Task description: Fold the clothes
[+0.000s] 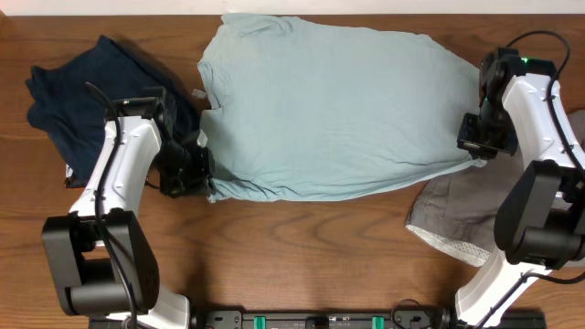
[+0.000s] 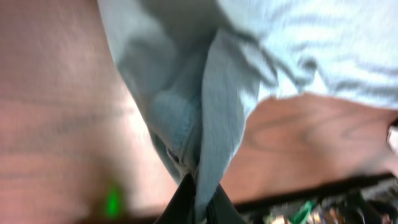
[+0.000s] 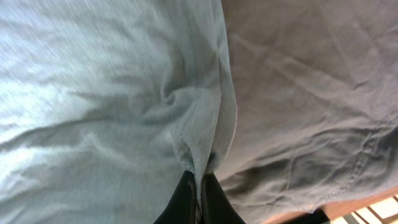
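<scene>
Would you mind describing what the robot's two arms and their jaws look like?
Both the left arm and the right arm have smooth white shells linked by chunky black joints, with black bases. Thin black cables loop loosely along each. A small green light glows on the right arm. The jaws are plain black, narrow and flat-sided. No lettering is readable.

Your left arm (image 1: 123, 169) stretched inward, left gripper (image 1: 203, 172) held low, fingers pinched together, your right arm (image 1: 541, 110) bent inward, right gripper (image 1: 473, 146) low too, fingers clamped tight.
</scene>
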`<state>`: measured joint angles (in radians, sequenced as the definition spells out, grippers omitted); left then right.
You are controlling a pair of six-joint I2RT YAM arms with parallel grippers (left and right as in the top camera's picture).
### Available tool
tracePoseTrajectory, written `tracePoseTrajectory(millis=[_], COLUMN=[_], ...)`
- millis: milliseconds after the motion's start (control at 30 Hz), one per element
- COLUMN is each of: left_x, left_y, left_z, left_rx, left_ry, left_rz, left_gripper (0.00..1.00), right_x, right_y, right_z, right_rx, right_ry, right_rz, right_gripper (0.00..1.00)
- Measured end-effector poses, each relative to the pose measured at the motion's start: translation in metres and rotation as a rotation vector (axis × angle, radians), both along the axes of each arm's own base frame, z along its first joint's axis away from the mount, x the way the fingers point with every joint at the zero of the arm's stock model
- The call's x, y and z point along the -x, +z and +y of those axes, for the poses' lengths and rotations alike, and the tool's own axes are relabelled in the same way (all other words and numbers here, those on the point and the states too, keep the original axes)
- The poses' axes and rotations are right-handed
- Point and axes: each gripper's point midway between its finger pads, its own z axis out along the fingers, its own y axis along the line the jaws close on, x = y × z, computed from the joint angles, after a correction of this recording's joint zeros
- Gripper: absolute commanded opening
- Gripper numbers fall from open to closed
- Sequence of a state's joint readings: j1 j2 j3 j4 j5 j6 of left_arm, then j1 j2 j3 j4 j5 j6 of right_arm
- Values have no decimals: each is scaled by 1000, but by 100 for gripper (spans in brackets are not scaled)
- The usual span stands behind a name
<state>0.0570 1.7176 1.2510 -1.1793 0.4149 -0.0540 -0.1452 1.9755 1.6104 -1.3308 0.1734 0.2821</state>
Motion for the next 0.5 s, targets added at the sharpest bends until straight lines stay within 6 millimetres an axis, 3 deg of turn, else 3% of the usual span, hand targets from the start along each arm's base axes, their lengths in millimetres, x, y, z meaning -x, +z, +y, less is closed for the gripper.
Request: tracePoseTrajectory(millis=[133,233,300,367,433,500], left_x=[-7,-11,-15,-18,-22,-25], left_y=[-1,-2,-2,-2,-3,-3], left_z=[1,1,1,2,2,2], left_rx=[-7,-9,-10,-10,-11,-12], left_ry=[17,23,24,25,26,26], left_rz=[-25,-39,-54,-67,-86,-98], left_gripper=[6,6,6,6,6,6], right_x=[1,-4,-11,-24,-35,-32], right_y=[0,0,-1,-3,-3,-3], right_z=[0,-1,-1,-2,-2,-2], right_rx=[-1,4,4,4,4,1], right_ry=[0,-7,-13,-6,8,9], right_rz=[3,-18,-49,-102,-142,-132], right_gripper=[2,24,58,67,69,69])
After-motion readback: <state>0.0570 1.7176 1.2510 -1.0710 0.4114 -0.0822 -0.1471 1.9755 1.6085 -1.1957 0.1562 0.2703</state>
